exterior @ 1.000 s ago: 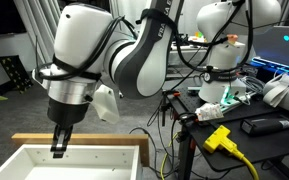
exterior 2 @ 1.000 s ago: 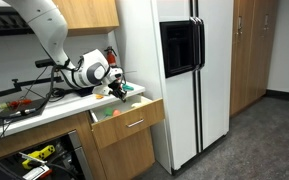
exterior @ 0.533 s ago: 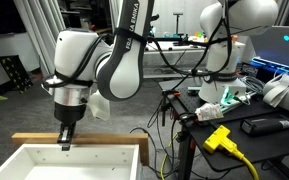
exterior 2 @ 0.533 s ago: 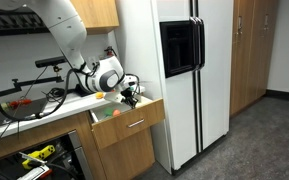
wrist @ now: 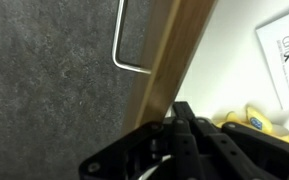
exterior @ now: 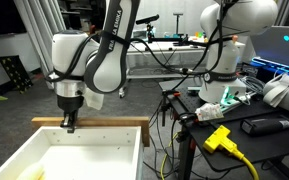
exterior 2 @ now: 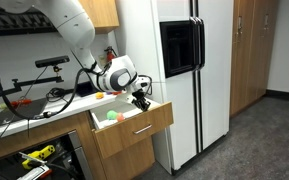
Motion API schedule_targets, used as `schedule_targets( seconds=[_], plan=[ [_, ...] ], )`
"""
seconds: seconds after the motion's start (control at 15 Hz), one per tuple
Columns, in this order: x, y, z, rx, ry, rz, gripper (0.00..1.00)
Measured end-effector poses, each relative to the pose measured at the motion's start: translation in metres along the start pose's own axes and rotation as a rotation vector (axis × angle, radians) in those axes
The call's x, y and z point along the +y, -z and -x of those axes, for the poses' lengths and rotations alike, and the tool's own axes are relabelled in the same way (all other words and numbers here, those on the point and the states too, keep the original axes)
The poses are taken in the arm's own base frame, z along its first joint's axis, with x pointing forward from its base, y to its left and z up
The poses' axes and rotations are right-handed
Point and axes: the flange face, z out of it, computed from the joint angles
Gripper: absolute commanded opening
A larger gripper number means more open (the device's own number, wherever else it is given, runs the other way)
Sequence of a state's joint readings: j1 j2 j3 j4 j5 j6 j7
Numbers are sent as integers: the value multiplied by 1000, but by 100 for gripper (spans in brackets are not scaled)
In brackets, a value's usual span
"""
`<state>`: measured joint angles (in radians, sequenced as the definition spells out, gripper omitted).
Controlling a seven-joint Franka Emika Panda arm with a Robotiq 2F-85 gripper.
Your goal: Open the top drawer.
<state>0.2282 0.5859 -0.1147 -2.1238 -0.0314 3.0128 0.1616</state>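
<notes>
The top drawer has a white inside and a tan wooden rim. It stands pulled out from the cabinet in both exterior views. My gripper points down at the drawer's front rim, also seen in an exterior view. In the wrist view the fingers are together, just inside the wooden front. The fingertips stick out past the gripper body. The metal handle shows on the outer face of the front.
Yellow items and a white card lie in the drawer, and a green ball. A white fridge stands beside the cabinet. A cluttered bench with a yellow plug and cables stands nearby.
The drawer has slid further out of the cabinet. My gripper has moved along with its front rim.
</notes>
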Motion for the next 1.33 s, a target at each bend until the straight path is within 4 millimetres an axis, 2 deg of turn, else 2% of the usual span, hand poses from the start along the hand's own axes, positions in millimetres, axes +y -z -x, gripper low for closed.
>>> schedule_targets(
  seconds=[0.47, 1.0, 1.33],
  plan=[
    [66, 2, 21, -19, -146, 170, 0],
    [117, 18, 51, -34, -282, 291, 0],
    [114, 31, 58, -8, -325, 329, 0]
  ],
)
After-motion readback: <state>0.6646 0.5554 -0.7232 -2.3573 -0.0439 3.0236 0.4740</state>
